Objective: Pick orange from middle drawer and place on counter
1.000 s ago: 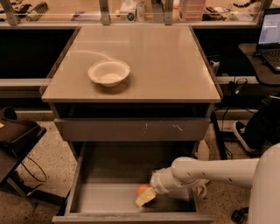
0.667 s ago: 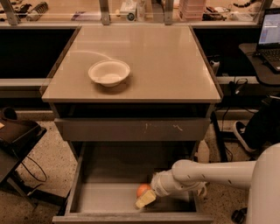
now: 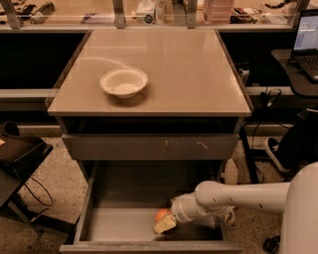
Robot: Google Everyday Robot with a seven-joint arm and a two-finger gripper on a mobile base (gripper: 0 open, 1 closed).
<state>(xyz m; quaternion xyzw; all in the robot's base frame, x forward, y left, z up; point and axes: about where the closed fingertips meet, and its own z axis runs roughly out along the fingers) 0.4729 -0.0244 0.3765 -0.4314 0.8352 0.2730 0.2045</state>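
Note:
The orange lies on the grey floor of the open middle drawer, near its front, just right of centre. My gripper reaches in from the right on a white arm, low inside the drawer, with a pale fingertip just below and in front of the orange. The fruit is partly hidden by the gripper. The beige counter tops the cabinet above.
A white bowl stands on the counter's left part. A closed grey drawer front with white scratch marks is above the open drawer. A laptop sits at the far right, a cluttered bench behind, cables on the floor.
The orange now shows more to the left of the gripper's fingertip. The arm has shifted only slightly inside the drawer.

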